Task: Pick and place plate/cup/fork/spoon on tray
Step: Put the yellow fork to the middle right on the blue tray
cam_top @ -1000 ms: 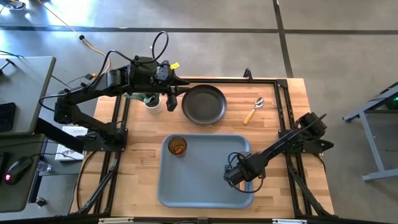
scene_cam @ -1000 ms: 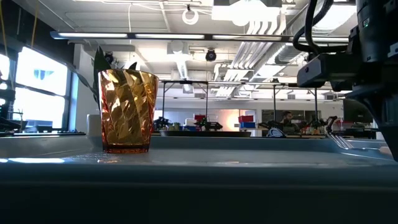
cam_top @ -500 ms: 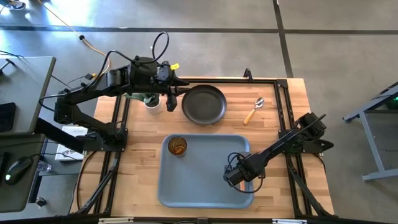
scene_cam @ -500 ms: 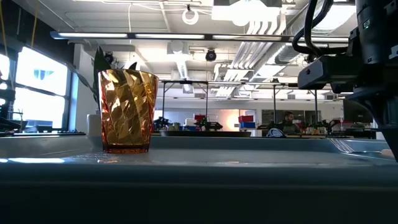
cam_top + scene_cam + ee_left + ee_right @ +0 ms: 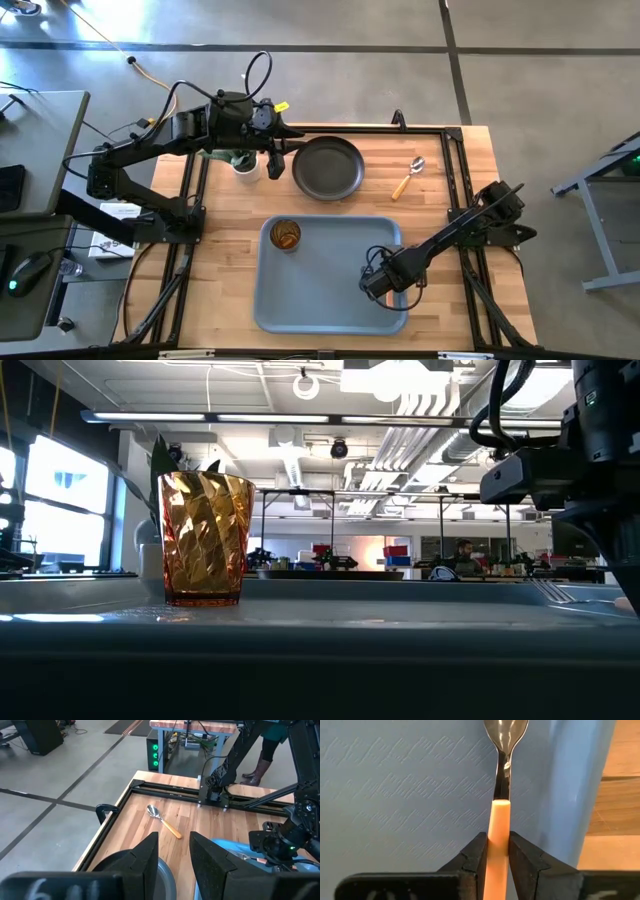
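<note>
The dark plate point(image 5: 327, 168) lies on the wood table at the far side. The spoon point(image 5: 408, 178) lies to its right and also shows in the left wrist view point(image 5: 162, 820). The amber cup point(image 5: 286, 236) stands upright in the blue-grey tray's point(image 5: 320, 300) far left corner. My right gripper point(image 5: 380, 284) is over the tray's right part, opening around the fork point(image 5: 500, 780). The fork's prongs show in the low view point(image 5: 550, 592). My left gripper point(image 5: 275, 160) is part open, high above the plate's left rim point(image 5: 167, 877). It does not touch the rim. My right gripper is letting go of the fork's orange handle point(image 5: 499, 822) between its two fingers, a little behind the metal neck. The handle runs along the fingers and the metal head point(image 5: 505, 732) sticks out ahead over the tray floor. I cannot tell whether the fork touches the tray.
A white pot with a green plant point(image 5: 244, 160) stands just left of my left gripper at the table's far left. Black frame rails point(image 5: 455, 170) run along the table's edges. Bare wood lies between the plate and the tray.
</note>
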{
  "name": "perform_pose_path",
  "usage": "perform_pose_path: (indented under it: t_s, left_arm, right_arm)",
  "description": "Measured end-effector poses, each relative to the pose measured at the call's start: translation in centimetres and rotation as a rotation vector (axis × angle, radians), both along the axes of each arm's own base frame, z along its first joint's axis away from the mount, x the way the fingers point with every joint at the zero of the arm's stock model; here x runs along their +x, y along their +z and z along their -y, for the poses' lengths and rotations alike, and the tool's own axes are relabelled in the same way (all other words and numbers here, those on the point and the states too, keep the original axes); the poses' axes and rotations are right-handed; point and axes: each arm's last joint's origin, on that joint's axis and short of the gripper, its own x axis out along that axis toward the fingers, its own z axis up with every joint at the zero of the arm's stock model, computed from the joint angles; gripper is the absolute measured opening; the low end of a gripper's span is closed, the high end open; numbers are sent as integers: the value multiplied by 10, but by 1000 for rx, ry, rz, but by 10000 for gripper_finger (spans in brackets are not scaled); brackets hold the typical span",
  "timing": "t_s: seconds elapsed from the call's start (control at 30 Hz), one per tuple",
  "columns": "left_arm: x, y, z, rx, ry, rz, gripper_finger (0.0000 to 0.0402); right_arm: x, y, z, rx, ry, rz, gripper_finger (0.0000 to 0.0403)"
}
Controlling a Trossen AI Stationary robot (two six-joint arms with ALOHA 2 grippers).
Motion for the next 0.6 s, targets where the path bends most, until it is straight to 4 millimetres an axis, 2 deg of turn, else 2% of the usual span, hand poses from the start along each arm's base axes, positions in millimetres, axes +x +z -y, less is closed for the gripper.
perform_pose_path:
  t_s: [0.6]
  left_arm:
    - [0, 0, 0, 0, 0, 0, 102]
  right_arm:
    - [2, 0, -1, 9, 18, 21, 67]
